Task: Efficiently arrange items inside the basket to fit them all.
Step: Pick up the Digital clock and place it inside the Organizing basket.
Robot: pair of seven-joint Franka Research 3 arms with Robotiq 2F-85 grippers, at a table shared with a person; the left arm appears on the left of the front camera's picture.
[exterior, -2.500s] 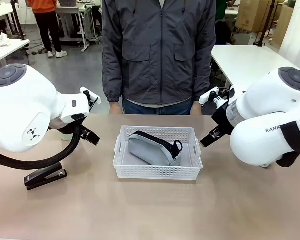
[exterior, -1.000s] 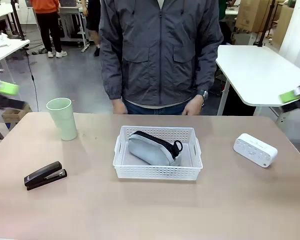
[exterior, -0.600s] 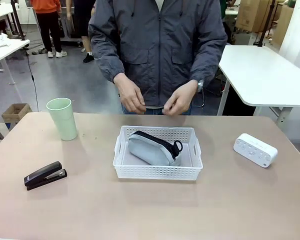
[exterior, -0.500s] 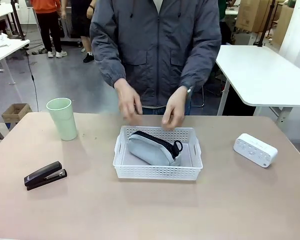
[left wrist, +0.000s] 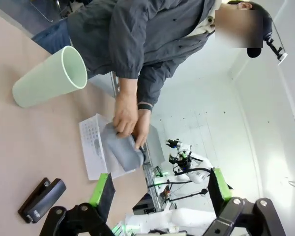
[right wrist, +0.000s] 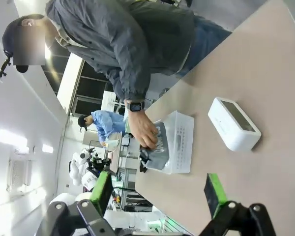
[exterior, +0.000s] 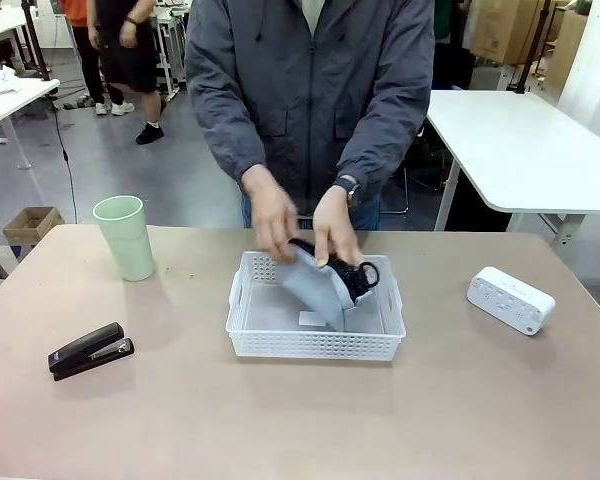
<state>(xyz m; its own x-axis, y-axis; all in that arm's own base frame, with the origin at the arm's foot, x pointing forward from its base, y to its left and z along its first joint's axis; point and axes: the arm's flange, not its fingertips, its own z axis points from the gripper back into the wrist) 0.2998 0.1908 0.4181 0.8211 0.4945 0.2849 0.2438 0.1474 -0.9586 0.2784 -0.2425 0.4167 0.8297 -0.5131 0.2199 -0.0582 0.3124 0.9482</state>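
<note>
Front view: the white basket (exterior: 315,346) sits mid-table; the person at the far side has the right hand (exterior: 275,222) and the left hand (exterior: 337,230) on the grey zip pouch (exterior: 315,288), which stands steeply tilted inside the basket, its black-trimmed end and ring pull uppermost; the pale green cup (exterior: 125,238) stands upright well to the robot's left of the basket, the black stapler (exterior: 90,351) lies nearer the camera on that same side, and the white box (exterior: 510,300) lies on the table to the robot's right, apart from the basket

Left wrist view: the left fingers (left wrist: 101,189) are spread wide with nothing between them; beyond them lie the stapler (left wrist: 42,199), the cup (left wrist: 49,78) and the basket (left wrist: 91,147), with both of the person's hands on the pouch (left wrist: 124,151)

Right wrist view: the right fingers (right wrist: 215,192) are likewise spread and empty; the white box (right wrist: 233,124) lies nearest, the basket (right wrist: 181,142) past it, with the pouch (right wrist: 155,158) gripped inside it
</note>
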